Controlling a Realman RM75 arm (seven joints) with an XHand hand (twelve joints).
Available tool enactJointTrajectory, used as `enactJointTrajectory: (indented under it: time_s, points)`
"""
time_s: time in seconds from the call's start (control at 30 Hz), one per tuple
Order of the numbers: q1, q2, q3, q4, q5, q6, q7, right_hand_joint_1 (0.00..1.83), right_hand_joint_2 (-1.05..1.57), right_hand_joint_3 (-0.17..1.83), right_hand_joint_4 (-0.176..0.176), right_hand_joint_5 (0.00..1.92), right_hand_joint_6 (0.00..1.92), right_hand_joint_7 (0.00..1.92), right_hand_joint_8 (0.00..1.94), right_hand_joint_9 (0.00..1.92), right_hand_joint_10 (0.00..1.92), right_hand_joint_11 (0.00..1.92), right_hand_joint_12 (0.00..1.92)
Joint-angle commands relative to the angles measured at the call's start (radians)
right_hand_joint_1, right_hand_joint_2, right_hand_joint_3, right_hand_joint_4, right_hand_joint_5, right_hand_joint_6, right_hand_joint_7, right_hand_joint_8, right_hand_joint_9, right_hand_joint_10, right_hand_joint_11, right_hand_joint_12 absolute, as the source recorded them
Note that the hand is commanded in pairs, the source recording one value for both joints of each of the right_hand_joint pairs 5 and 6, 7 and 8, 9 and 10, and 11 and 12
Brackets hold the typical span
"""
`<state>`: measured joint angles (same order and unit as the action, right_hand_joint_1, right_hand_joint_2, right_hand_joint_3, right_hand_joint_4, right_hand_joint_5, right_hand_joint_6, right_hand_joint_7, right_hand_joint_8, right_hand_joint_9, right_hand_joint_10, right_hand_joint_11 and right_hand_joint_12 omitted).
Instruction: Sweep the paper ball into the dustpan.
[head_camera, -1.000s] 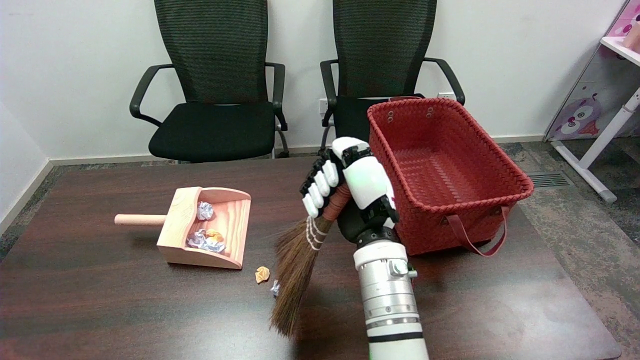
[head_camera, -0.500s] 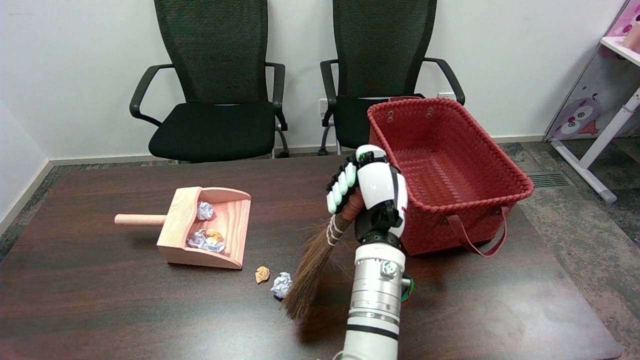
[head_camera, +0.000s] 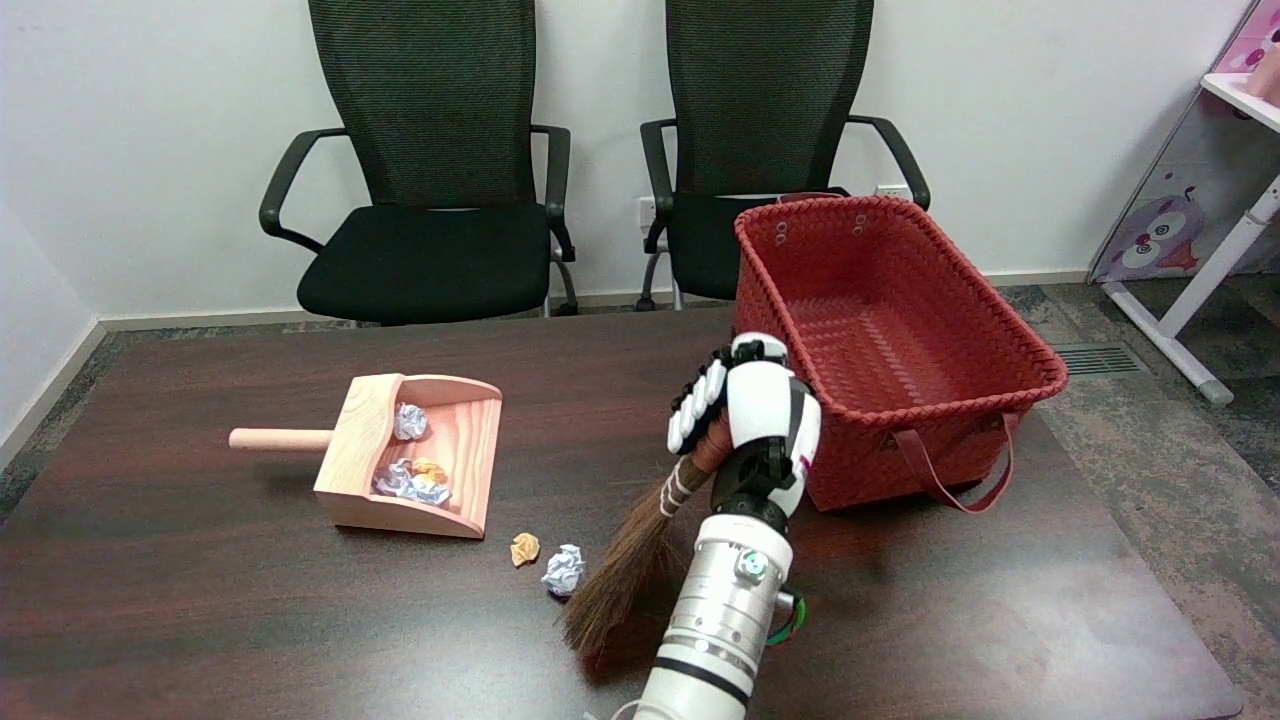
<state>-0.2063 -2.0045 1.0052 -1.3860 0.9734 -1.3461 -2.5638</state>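
Note:
My right hand (head_camera: 748, 410) grips the reddish handle of a small straw broom (head_camera: 627, 570). Its brown bristles slant down to the left and their tips rest on the table just right of a white-blue paper ball (head_camera: 563, 570). A smaller orange paper ball (head_camera: 524, 548) lies left of that one. Both balls sit on the dark table (head_camera: 200, 610) a little in front of the mouth of the wooden dustpan (head_camera: 410, 455). The dustpan holds several crumpled paper balls (head_camera: 410, 478), and its round handle points left.
A red woven basket (head_camera: 890, 340) with a strap stands right behind my hand at the table's right side. Two black office chairs (head_camera: 430, 170) face the far edge. My forearm (head_camera: 725, 610) comes in from the lower middle.
The hand has dropped lower and moved right, toward the basket. The broom has swung off the white-blue ball, which now shows fully left of the bristles.

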Motion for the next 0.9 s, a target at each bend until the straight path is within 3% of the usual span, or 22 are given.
enactJointTrajectory:
  time_s: [0.03,0.7,0.9]
  points:
    - [0.013,-0.057,-0.065,0.139,0.051,-0.219,-0.003,0.47,1.38,1.44,0.062,1.92,1.92,1.92,1.92,1.92,1.92,1.92,1.92]
    - [0.15,-0.054,-0.056,0.255,0.036,-0.036,-0.001,0.46,1.38,1.47,0.053,1.92,1.92,1.92,1.92,1.92,1.92,1.92,1.92]
    - [0.294,-0.042,-0.051,0.419,0.059,-0.038,0.0,0.44,1.42,1.48,0.056,1.92,1.92,1.92,1.92,1.92,1.92,1.92,1.92]
